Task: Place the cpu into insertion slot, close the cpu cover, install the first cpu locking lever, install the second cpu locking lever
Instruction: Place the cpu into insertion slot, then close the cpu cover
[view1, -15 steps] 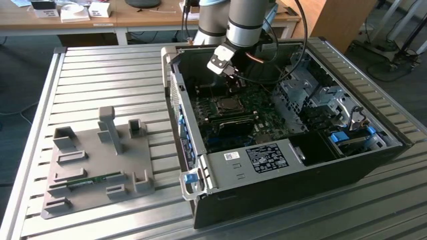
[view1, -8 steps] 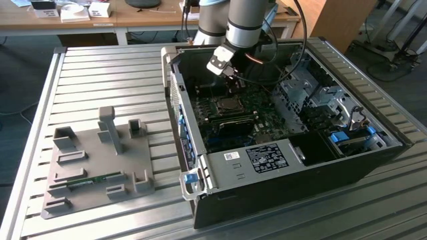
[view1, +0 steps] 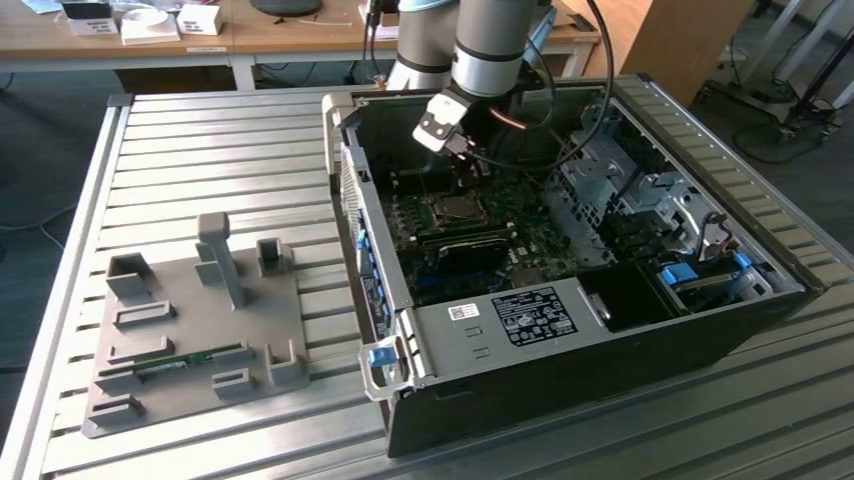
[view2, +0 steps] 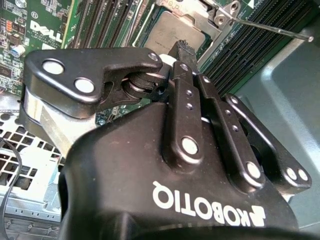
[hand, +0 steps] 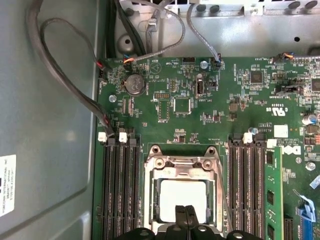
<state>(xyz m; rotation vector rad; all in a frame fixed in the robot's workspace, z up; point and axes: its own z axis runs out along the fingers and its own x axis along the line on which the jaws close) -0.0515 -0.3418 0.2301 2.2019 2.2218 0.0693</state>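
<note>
the slatted metal surface carries an open computer case, and the arm enters it from above, wrist pitched down so that the pincer points at the green circuit board. directly below the pincer tips lies the insertion slot. the cpu is seated inside it, silver top up, just ahead of the tips. the cpu cover appears to lie flat around the chip, its window framing the metal top. in the second wrist view one thin locking lever angles out beyond the pincer over the black memory slots and looks unlatched. the other lever cannot be made out. in both wrist views the pincer is pressed together with nothing between its tips, which sit close over the near edge of the chip; contact cannot be confirmed. handling, as a judgement: the cpu is light, stiff and fragile on its contact side, so it is held by opposite edges only. the cover is thin stiff sheet metal on a hinge and is best pushed on its frame, not on the chip. the lever is springy steel wire, likely slippery, and is best taken near its free end.
</note>
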